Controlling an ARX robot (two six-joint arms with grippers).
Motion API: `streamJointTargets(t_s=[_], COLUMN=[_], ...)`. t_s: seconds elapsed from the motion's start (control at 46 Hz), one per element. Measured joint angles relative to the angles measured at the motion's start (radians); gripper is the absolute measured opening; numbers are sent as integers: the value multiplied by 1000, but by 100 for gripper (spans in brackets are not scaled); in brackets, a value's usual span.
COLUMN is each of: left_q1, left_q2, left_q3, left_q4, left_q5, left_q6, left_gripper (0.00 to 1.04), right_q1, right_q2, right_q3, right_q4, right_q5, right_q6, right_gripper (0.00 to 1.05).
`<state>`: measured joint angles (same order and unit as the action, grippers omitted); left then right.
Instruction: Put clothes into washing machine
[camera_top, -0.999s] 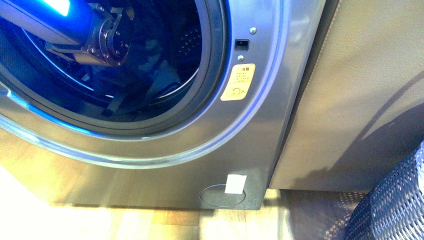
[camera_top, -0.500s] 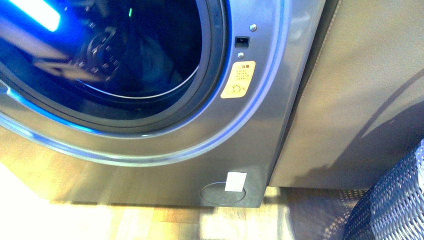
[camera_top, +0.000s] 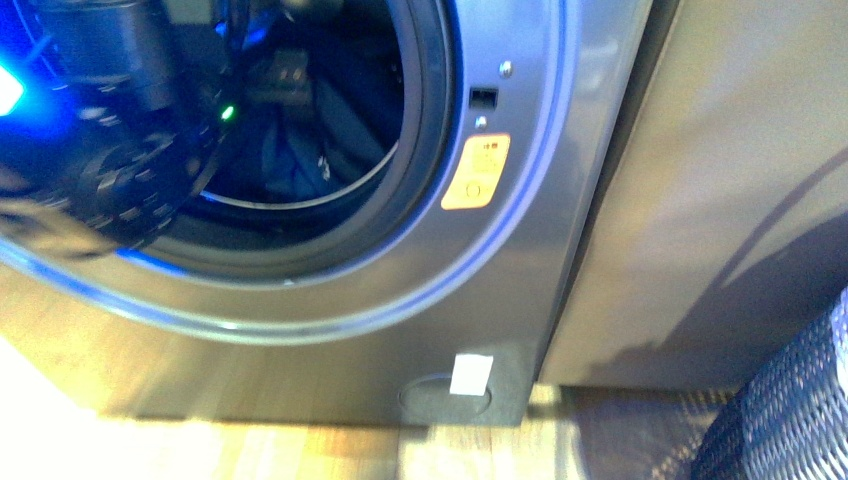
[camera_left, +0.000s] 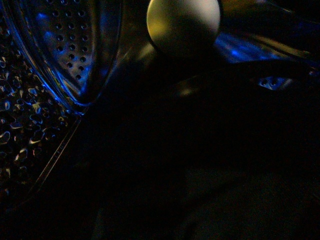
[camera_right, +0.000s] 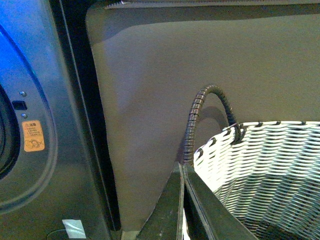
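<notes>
Dark clothes (camera_top: 300, 150) lie inside the washing machine (camera_top: 500, 260) drum, beyond the blurred left arm whose gripper opening cannot be judged, while the right gripper (camera_right: 182, 172), fingers pressed together and empty, hovers beside a wicker basket (camera_right: 270, 170).

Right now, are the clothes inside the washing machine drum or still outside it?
Inside. In the front view the dark clothes lie past the washing machine porthole rim, within the drum; the left arm also reaches in there.

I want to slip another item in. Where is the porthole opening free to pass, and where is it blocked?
Free: the right part of the porthole, beside the dark rubber rim. Crowded: its left part, filled by the left arm.
</notes>
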<state>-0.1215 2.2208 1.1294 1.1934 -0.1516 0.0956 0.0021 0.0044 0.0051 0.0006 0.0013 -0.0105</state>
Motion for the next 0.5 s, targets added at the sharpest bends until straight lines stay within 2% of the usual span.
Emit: streamJointTargets(t_s=[0.5], left_q1=[-51], left_q2=[-270], left_q3=[-370], left_q4=[26], left_q5=[85], left_q6=[0], left_gripper=[98], right_q1=[0], right_q2=[0], right_q3=[0], right_q4=[0], right_q5=[0], right_q6=[0], right_gripper=[2])
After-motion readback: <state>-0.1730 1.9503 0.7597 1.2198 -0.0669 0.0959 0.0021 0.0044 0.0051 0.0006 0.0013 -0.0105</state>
